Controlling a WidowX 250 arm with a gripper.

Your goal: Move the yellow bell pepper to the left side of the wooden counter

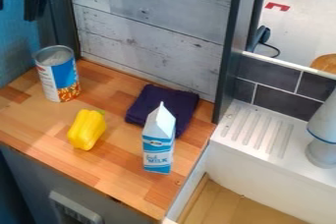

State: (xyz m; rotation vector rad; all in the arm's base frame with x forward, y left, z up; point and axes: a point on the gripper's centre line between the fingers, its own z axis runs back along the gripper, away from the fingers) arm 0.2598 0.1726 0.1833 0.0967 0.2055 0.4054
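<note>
At the top left corner, high above the counter, hangs the black gripper, open, with nothing visible between its fingers and its left side cut by the edge. Closest below it, an opened tin can with a blue, white and orange label stands upright on the wooden counter. In front of the can lies a yellow bell pepper. A blue and white milk carton stands upright to the pepper's right, partly covering a folded dark purple cloth behind it.
Grey plank wall rises behind the counter, with a dark upright post at its right. A white sink with a ridged drainer adjoins on the right, bearing a grey-white object.
</note>
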